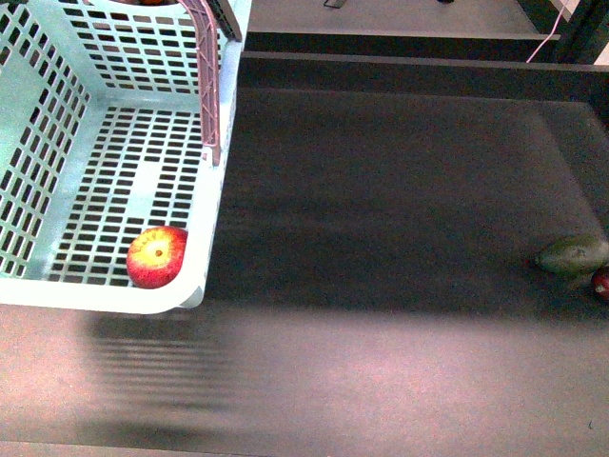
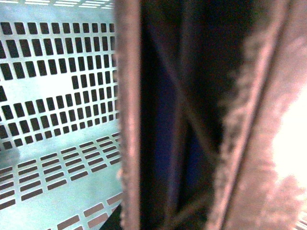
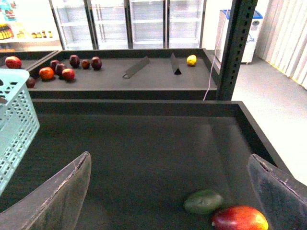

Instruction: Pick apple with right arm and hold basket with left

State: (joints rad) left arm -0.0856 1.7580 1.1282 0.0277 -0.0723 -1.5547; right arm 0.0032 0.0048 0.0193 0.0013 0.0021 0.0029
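In the basket's near corner the apple rests on the slotted floor against the rounded wall. No writing is legible anywhere. The left wrist view is blurred, filled by the basket handle up close, so whether the left gripper is clamped cannot be told. The right gripper hangs with fingers wide apart above open dark tray. Near the tray's right edge a green fruit touches a red fruit, cut off. Beyond, more fruit lies on a farther shelf.
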